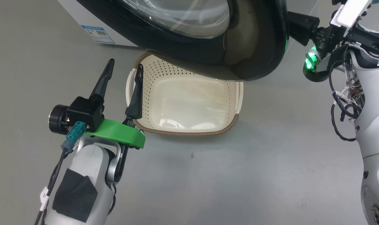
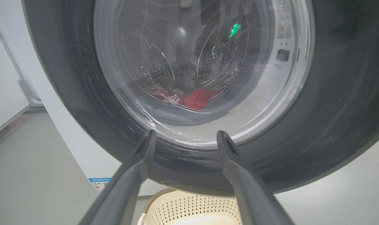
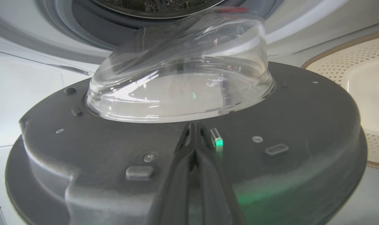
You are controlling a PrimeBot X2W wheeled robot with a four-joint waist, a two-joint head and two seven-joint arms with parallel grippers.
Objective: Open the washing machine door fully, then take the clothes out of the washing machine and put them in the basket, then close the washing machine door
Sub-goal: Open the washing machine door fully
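Observation:
The washing machine door (image 1: 255, 47) stands partly open, and its black rim hangs over the far end of the cream basket (image 1: 183, 132). In the left wrist view the door's (image 2: 333, 109) outer face is close ahead, and the red clothes (image 2: 197, 98) show through its glass inside the drum. My left gripper (image 1: 125, 67) is open and holds nothing, at the basket's left edge below the door. My right gripper (image 3: 194, 125) is shut, its tips against the door's (image 3: 301, 118) dark inner face just below the glass bowl (image 3: 180, 84).
The white washing machine (image 2: 70, 134) carries a blue printed label (image 1: 98, 34) low on its front. Its grey drum ring (image 3: 83, 18) lies beyond the bowl. My right arm's wrist (image 1: 311, 61) glows green beside the door's rim. Grey floor (image 1: 239, 175) surrounds the basket.

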